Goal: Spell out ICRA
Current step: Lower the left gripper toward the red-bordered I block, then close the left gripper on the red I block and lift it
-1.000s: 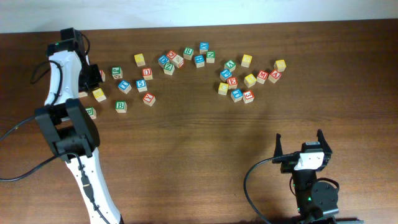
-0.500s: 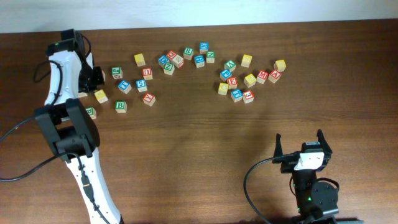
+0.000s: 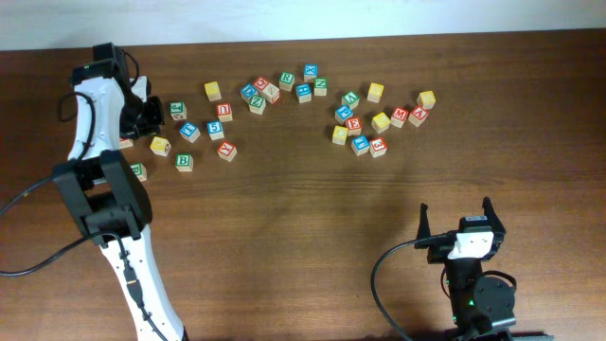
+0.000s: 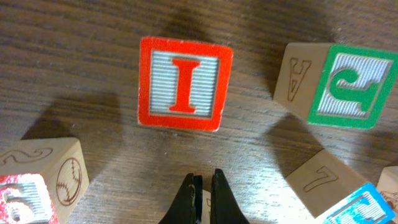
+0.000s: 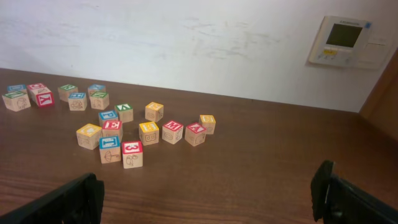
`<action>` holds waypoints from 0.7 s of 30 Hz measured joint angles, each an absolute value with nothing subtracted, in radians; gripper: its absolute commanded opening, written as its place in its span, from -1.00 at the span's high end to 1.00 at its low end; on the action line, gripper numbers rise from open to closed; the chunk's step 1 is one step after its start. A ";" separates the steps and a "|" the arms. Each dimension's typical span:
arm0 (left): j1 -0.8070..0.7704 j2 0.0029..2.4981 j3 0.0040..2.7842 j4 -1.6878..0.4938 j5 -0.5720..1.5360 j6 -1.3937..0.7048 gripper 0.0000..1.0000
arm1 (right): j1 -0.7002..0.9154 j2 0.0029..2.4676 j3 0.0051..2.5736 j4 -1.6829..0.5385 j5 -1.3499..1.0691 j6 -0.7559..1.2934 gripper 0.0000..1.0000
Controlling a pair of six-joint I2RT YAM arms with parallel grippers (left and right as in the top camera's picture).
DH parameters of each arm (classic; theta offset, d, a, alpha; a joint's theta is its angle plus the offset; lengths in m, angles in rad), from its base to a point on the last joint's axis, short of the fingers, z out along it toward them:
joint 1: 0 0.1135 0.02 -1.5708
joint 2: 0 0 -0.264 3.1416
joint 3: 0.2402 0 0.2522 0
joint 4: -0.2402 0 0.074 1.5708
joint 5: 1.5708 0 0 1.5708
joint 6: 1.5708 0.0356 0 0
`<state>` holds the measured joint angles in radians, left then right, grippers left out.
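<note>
- Nothing is spelled yet: the open front half of the bench (image 3: 284, 237) holds no row of letters, and every cube lies scattered along the far side.
- The I cube (image 4: 185, 84) sits flat, red letter up, near the far left corner of the bench, just ahead of my left end effector (image 4: 202, 182).
- That left end effector is fully closed with nothing between its fingers, so I judge the first pick is not yet made.
- The right end effector (image 3: 457, 220) is spread wide and empty, parked by the near right edge.
- I take the R cube (image 3: 286, 80) to be in the far middle cluster and the A cube (image 5: 195, 132) in the far right cluster; I cannot tell which yellow cube is the C.
- Around the I: a green-bordered cube (image 4: 351, 87) to its right, a cube carved with a 7 (image 4: 329, 183) and a red 6 cube (image 4: 28, 193) nearer me. All stand apart from it, though the neighbours leave little room for opened fingers.
</note>
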<state>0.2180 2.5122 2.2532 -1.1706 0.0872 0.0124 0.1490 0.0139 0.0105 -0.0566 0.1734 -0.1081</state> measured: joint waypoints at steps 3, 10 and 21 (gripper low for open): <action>0.209 2.512 2.253 -1.157 0.095 0.012 0.99 | 0.149 0.014 0.010 -0.057 0.173 -0.108 -0.97; 0.145 2.512 2.253 -1.068 0.098 0.012 0.95 | 0.149 0.014 0.010 -0.057 0.173 -0.108 -0.97; 0.101 2.512 2.253 -0.946 -0.025 -0.027 0.89 | 0.149 0.014 0.010 -0.057 0.173 -0.108 -0.97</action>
